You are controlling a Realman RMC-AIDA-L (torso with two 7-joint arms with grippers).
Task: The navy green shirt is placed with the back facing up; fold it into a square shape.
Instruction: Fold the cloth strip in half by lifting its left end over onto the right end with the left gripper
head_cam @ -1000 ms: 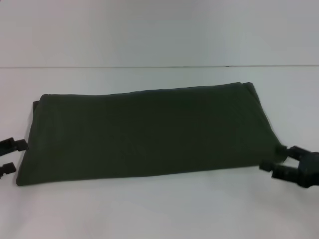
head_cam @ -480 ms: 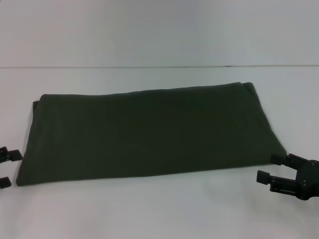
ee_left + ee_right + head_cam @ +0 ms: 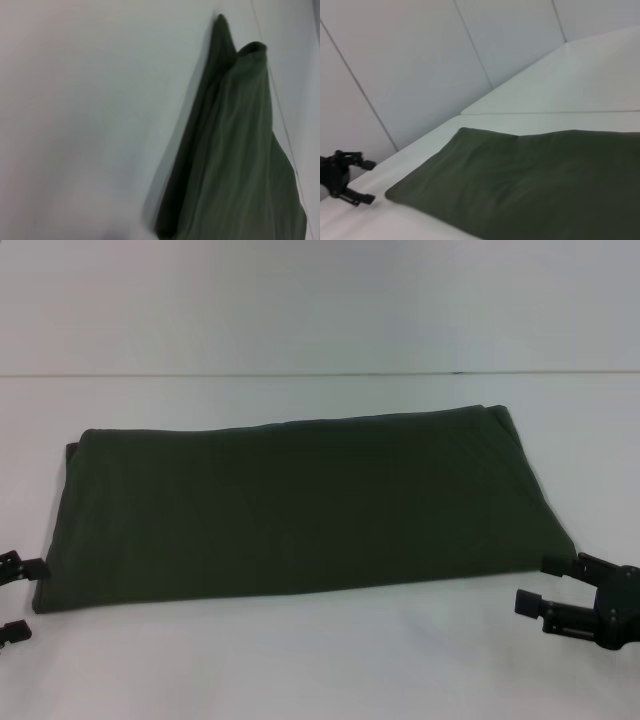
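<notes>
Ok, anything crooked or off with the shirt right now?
Nothing alarming. The shirt lies flat on the table as a long band, not yet square. It sits slightly askew, its right end farther back than its left. Left gripper and right gripper are open at its near corners.

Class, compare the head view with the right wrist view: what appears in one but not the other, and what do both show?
Only the head view shows the right gripper, open at the near right corner of the shirt. Only the right wrist view shows the panelled wall behind the table. Both show the folded navy green shirt, the white table and the open left gripper.
</notes>
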